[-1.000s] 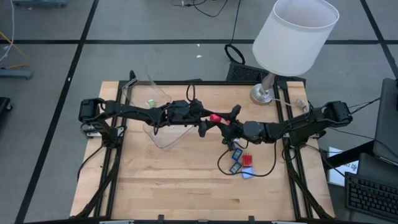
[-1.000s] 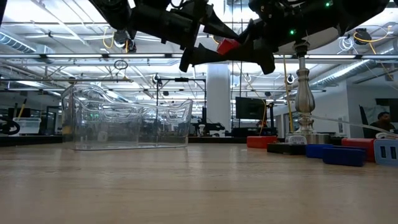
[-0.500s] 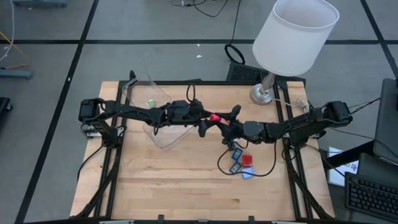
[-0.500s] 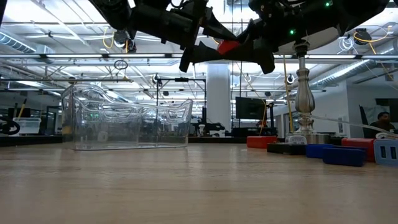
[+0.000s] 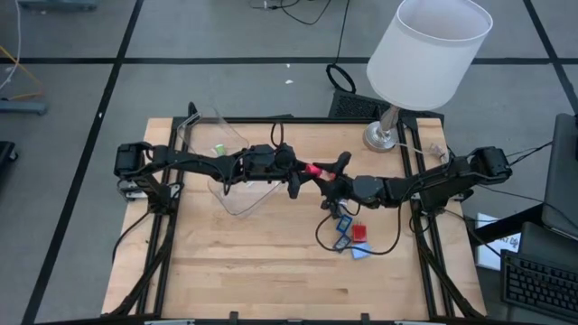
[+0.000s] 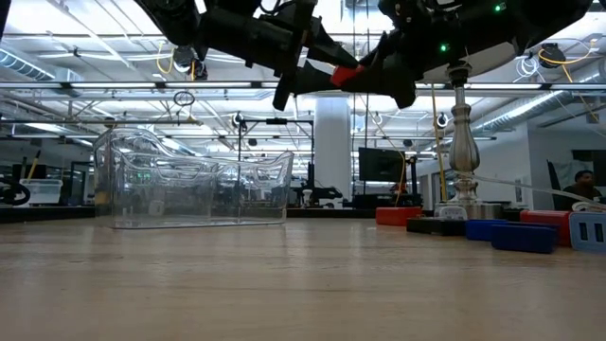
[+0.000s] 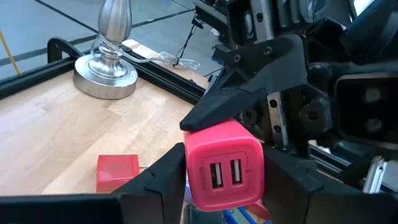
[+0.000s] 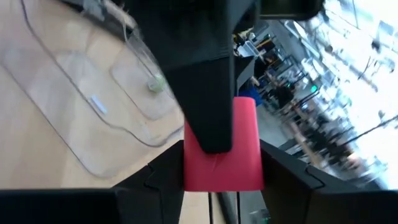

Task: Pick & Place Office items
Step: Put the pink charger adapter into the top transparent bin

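Several office items [image 5: 350, 236], blue and dark rectangles and a red square, are lying in a cluster on the table [image 5: 271, 271] toward its near right side, all waiting to be moved. Above them, over the table's middle, a red cube [image 5: 312, 170] is hanging in mid-air between the two arms. The left gripper [image 5: 302, 175] is pinching it from one side, fingers pressing its flanks, while the right gripper [image 5: 325, 179] is clamping the opposite end, so a hand-over seems to be going on. The cube's face with two slots is pointing toward the left arm; its slightly longer axis is running across the table, along the line between the grippers. Farther back, a green bit [image 5: 218, 149] is sitting inside the clear container [image 5: 237, 200], apparently the only piece placed. Beyond stands the lamp [image 5: 429, 50].
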Tool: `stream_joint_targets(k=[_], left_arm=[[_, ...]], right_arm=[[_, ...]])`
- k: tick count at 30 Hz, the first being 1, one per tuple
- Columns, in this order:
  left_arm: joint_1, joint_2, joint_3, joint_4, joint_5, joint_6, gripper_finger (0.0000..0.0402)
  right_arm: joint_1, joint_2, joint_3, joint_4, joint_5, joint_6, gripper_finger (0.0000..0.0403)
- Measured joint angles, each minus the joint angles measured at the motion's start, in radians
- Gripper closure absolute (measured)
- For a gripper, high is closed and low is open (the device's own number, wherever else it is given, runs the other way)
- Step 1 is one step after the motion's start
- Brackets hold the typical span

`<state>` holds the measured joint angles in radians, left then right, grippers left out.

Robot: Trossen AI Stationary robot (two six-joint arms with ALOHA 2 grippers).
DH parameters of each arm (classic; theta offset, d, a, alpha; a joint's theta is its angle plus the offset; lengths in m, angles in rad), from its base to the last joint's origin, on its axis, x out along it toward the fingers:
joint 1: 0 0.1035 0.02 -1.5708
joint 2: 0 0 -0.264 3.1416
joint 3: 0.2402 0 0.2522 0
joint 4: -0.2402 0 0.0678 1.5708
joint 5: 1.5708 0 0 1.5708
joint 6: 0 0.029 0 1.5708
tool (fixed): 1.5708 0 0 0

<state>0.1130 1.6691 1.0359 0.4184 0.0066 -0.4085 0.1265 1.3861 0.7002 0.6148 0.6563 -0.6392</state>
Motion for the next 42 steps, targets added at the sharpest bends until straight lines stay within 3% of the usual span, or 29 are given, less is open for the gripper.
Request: stream_joint_targets(k=[5, 14, 26, 31, 42], left_arm=[[0.004, -0.006, 0.0, 0.0, -0.006, 0.033, 0.0246], [0.039, -0.061, -0.001, -0.042, -0.013, 0.089, 0.0244], [0.067, -0.289, -0.002, -0.299, -0.112, 0.263, 0.0246], [0.056, -0.386, -0.07, -0.31, -0.165, 0.293, 0.0246], [0.058, -0.644, -0.376, -0.176, -0.234, 0.253, 0.0246]], right_arm=[[-0.012, -0.001, 0.0, 0.002, -0.003, 0.09, 0.0199], [-0.016, -0.04, 0.0, -0.024, 0.001, 0.18, 0.0143], [-0.013, -0.258, 0.0, -0.323, -0.01, 0.444, 0.0148], [-0.013, -0.356, -0.054, -0.351, -0.082, 0.499, 0.0149], [-0.013, -0.525, -0.17, -0.334, -0.085, 0.55, 0.0149]])
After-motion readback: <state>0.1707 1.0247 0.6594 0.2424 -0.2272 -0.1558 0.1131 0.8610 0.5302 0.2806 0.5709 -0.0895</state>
